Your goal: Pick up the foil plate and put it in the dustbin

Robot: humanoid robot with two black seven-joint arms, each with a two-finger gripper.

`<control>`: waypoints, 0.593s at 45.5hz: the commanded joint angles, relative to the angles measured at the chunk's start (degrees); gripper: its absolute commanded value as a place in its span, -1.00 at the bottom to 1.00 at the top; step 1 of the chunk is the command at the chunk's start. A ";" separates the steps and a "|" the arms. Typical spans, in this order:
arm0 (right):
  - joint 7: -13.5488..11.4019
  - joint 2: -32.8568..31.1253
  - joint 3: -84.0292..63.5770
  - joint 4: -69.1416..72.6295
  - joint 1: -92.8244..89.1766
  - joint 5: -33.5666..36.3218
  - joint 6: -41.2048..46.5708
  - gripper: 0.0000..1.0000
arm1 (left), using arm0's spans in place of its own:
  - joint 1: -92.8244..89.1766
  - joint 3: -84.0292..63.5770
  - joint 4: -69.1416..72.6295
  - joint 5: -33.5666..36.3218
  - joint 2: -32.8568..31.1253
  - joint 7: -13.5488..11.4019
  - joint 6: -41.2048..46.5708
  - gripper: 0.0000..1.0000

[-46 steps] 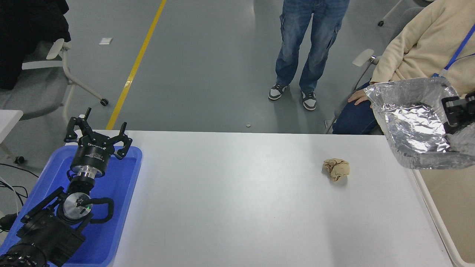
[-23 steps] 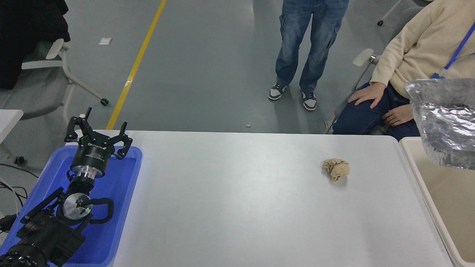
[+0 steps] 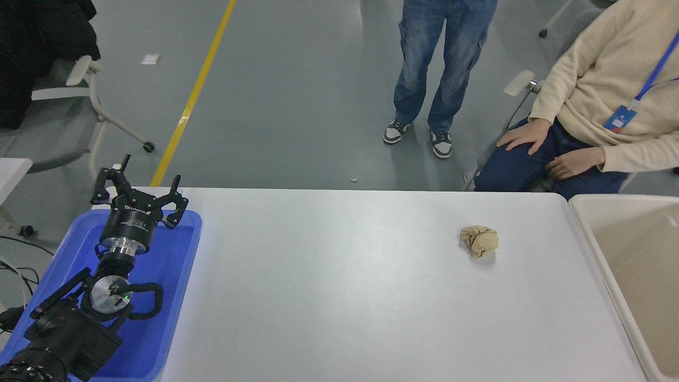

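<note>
The left gripper (image 3: 139, 192) rests parked at nine o'clock over the blue tray (image 3: 175, 297), fingers spread, holding nothing. The right arm and foil plate are out of view — presumably beyond the dustbin (image 3: 589, 223) at three o'clock.

high head view, facing down over table (image 3: 345, 297)

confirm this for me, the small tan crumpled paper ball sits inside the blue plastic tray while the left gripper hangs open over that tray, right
Not quite. The head view shows the small tan crumpled paper ball lying on the white table, right of centre, well away from the blue plastic tray. The rest holds: the left gripper hangs open over that tray.
</note>
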 commanded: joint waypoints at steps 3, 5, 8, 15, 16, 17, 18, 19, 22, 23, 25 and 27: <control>-0.16 -2.50 22.71 -12.01 -31.51 -0.02 -5.96 -1.00 | 0.00 -0.01 0.02 0.09 0.00 0.00 0.00 1.00; -0.16 -2.50 26.57 -13.77 -35.90 0.15 -8.69 -1.00 | 0.00 -0.01 0.02 0.09 0.00 0.00 0.00 1.00; -0.25 -2.23 31.41 -16.58 -42.14 0.24 -12.82 -1.00 | 0.00 -0.01 0.02 0.01 0.00 0.00 0.00 1.00; -0.16 0.75 41.00 -21.59 -53.93 0.24 -24.50 -1.00 | 0.00 -0.01 0.02 0.01 0.00 0.00 0.00 1.00; -0.16 1.19 42.14 -22.03 -55.51 0.24 -26.44 -1.00 | 0.00 -0.01 0.02 0.01 0.00 0.00 0.00 1.00; -0.16 1.63 43.19 -22.39 -57.00 0.33 -28.28 -1.00 | 0.00 -0.01 0.02 0.09 0.00 0.00 0.00 1.00; -0.16 2.07 44.16 -22.65 -58.32 0.33 -29.96 -1.00 | 0.00 -0.01 0.02 0.01 0.00 0.00 0.00 1.00; -0.16 2.51 45.13 -23.09 -59.73 0.24 -31.45 -1.00 | 0.00 -0.01 0.02 0.01 0.00 0.00 0.00 1.00; -0.16 4.18 46.89 -25.11 -63.69 0.24 -35.23 -1.00 | 0.00 -0.01 0.02 0.09 0.00 0.00 0.00 1.00; -0.16 4.97 47.24 -25.98 -64.83 0.33 -36.03 -1.00 | 0.00 -0.01 0.02 0.01 0.00 0.00 0.00 1.00; -0.16 7.07 47.77 -28.35 -66.68 0.33 -37.26 -1.00 | 0.00 -0.01 0.02 0.09 0.00 0.00 0.00 1.00; -0.25 10.15 48.04 -32.13 -68.35 0.68 -38.06 -1.00 | 0.00 -0.01 0.02 0.09 0.00 0.00 0.00 1.00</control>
